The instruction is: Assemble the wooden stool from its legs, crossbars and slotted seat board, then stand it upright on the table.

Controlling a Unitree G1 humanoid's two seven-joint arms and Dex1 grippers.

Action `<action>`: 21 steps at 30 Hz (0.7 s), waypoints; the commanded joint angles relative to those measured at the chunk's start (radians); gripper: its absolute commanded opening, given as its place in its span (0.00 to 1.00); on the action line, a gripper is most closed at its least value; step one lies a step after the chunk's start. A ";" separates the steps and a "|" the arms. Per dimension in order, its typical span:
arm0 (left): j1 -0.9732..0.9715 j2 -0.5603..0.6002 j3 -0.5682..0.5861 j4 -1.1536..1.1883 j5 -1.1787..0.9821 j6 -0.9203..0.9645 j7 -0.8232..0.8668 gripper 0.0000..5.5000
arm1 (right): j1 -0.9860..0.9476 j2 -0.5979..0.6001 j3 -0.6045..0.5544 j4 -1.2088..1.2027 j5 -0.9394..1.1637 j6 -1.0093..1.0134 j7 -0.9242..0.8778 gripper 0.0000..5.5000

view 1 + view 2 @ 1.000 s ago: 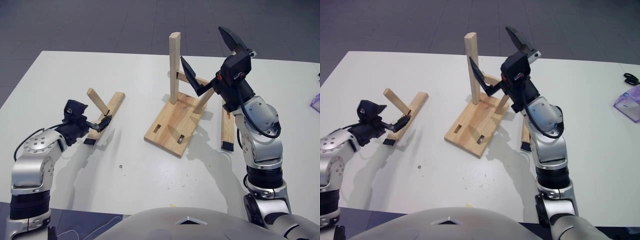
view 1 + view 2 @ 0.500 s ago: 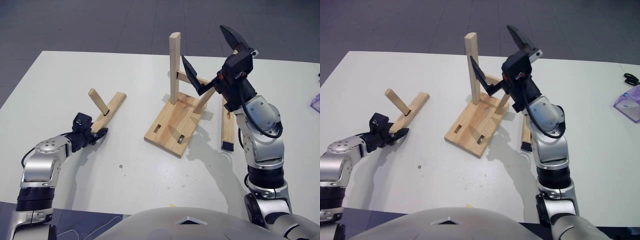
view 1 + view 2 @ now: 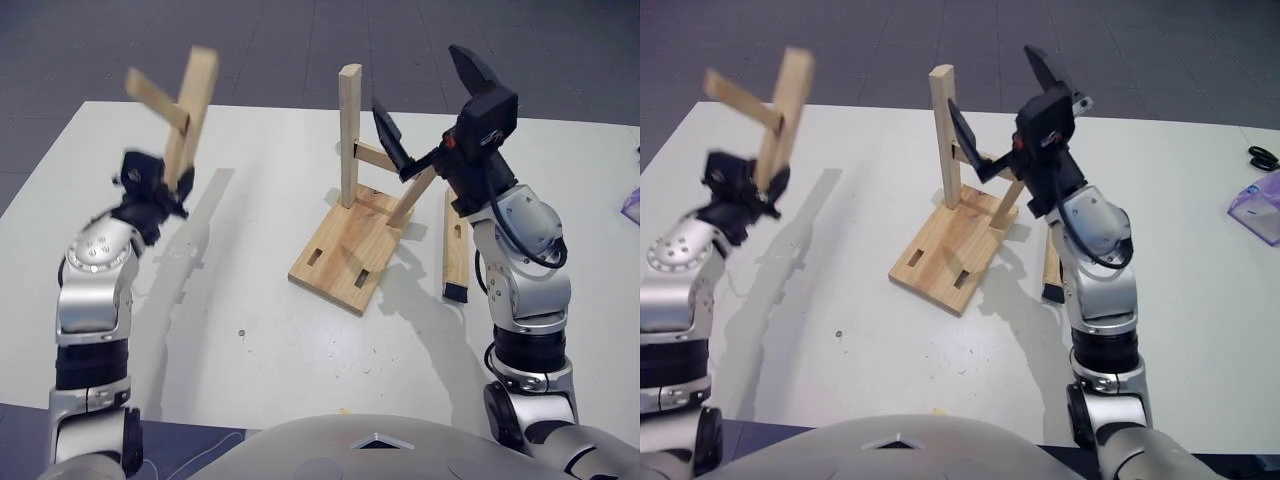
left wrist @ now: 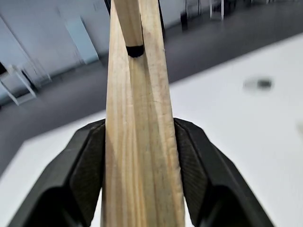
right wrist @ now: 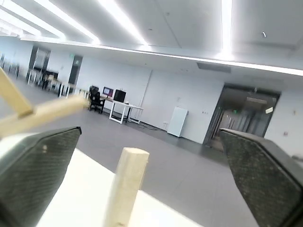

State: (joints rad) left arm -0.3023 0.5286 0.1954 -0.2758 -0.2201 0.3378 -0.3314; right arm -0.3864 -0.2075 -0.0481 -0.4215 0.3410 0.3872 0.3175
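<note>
Left gripper [image 3: 168,185] at ten o'clock: fingers [image 4: 85,175] clamp both sides of the leg-and-crossbar piece [image 3: 192,100], held above the desk [image 3: 300,350]. Right gripper [image 3: 420,80], fingers spread wide, sits just beside the upright leg [image 3: 349,130] on the seat board [image 3: 330,262].

1. Seat board [image 3: 340,255]: a pale wooden plank lying flat near the middle of the table, skewed to its edges, with two empty slots at its near end.
2. Upright leg [image 3: 349,130]: stands vertical on the board's far end.
3. Crossbar [image 3: 372,156]: short, juts from the upright leg towards a leaning leg [image 3: 410,200].
4. Loose leg [image 3: 455,255]: flat on the table just right of the board, near end dark-tipped.
5. Leg-and-crossbar piece [image 3: 188,105]: raised above the table's left side, nearly upright, its lower end clamped in my left gripper [image 4: 139,161].
</note>
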 commanded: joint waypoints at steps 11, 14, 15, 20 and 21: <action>-0.099 -0.019 -0.123 -0.221 -0.282 0.136 -0.208 0.38 | -0.173 0.089 -0.241 0.029 1.032 0.378 -0.312 0.98; -0.079 -0.007 -0.172 -0.231 -0.262 0.142 -0.239 0.38 | -0.192 0.087 -0.239 0.048 1.105 0.362 -0.380 0.98; -0.074 -0.007 -0.184 -0.234 -0.253 0.139 -0.244 0.38 | -0.195 0.088 -0.236 0.050 1.127 0.356 -0.398 0.98; -0.038 0.005 -0.239 -0.248 -0.169 0.098 -0.253 0.38 | -0.189 0.106 -0.204 0.053 1.184 0.321 -0.500 0.93; -0.035 0.007 -0.246 -0.250 -0.149 0.087 -0.252 0.38 | -0.185 0.110 -0.200 0.060 1.178 0.313 -0.526 0.91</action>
State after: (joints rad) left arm -0.3489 0.5190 -0.0296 -0.5071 -0.4159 0.4555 -0.5760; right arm -0.5671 -0.1106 -0.2615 -0.3718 1.5131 0.7206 -0.1502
